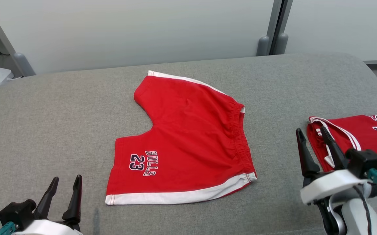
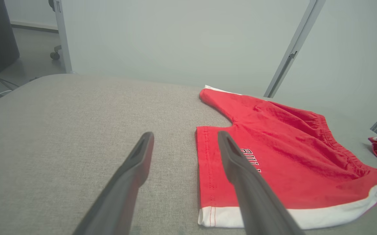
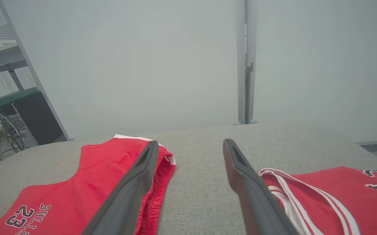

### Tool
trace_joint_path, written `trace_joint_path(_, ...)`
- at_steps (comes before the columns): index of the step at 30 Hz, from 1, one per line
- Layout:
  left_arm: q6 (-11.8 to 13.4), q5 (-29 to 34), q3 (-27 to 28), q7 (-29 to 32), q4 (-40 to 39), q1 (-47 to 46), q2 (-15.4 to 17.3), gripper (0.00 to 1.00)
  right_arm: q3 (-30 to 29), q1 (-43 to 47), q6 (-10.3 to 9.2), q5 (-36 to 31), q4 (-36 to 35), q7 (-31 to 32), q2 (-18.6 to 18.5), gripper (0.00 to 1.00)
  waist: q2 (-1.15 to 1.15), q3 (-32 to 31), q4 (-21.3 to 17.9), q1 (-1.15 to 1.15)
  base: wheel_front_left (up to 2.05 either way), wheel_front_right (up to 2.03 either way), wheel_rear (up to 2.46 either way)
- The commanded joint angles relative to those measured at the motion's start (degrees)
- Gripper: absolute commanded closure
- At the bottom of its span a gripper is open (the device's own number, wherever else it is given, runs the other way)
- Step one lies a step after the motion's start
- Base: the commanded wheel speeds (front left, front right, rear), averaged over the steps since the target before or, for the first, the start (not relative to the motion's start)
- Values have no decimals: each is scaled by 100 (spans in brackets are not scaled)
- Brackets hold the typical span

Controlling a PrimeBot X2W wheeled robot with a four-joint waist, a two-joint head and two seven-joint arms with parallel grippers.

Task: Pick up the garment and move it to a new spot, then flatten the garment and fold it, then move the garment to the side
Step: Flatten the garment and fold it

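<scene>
The garment is a pair of red shorts (image 1: pixel 188 140) with white trim and "BULLS 23" printed on one leg, lying spread flat in the middle of the grey padded table (image 1: pixel 61 124). It also shows in the left wrist view (image 2: pixel 283 156) and the right wrist view (image 3: pixel 87 189). My left gripper (image 1: pixel 66 182) hovers open at the lower left, short of the shorts' leg hem; its fingers (image 2: pixel 133 169) hold nothing. My right gripper (image 1: pixel 312 133) stands open at the right, between the shorts' waistband and a second red piece, with nothing between its fingers (image 3: pixel 240 169).
A folded red jersey (image 1: pixel 361 137) with white straps and dark lettering lies at the table's right edge, just beside my right gripper. A pale partition wall (image 1: pixel 142 29) stands behind the table. Shelving and cables (image 3: pixel 2 107) sit off the table's left end.
</scene>
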Motion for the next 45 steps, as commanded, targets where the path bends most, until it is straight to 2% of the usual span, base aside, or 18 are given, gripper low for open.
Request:
trace_joint_path(1, 2, 194, 357, -59, -197, -89, 49, 0, -47, 160, 0, -375, -321, -74, 82, 0, 0, -41, 12, 0, 0, 0, 0)
trace_joint_path(4, 2, 493, 545, -59, -282, -4, -114, 0, -377, 501, 0, -923, -623, -75, 272, 0, 0, -127, 59, 0, 0, 0, 0)
trace_joint_path(8, 2, 830, 769, -59, -312, 126, -268, 0, -587, 857, 0, -1297, -840, -75, 382, 0, 0, -237, 87, 0, 0, 0, 0)
trace_joint_path(15, 2, 1412, 1057, -59, -311, 397, -486, 0, -484, 1242, 0, -1378, -961, -76, 405, 0, 0, -419, 102, 0, 0, 0, 0)
trace_joint_path(21, 2, 1660, 1083, -59, -366, 598, -653, 0, -399, 1425, 0, -1330, -950, -76, 406, 0, 0, -482, 134, 0, 0, 0, 0)
trace_joint_path(35, 2, 1677, 937, -59, -238, 656, -647, 0, -116, 1397, 0, -1393, -494, -76, 407, 0, 0, -439, 195, 0, 0, 0, 0)
trace_joint_path(45, 2, 1484, 341, -59, 628, 609, -529, 0, 158, 1198, 0, -1368, 715, -54, 407, 0, 0, -382, 257, 0, 0, 0, 0)
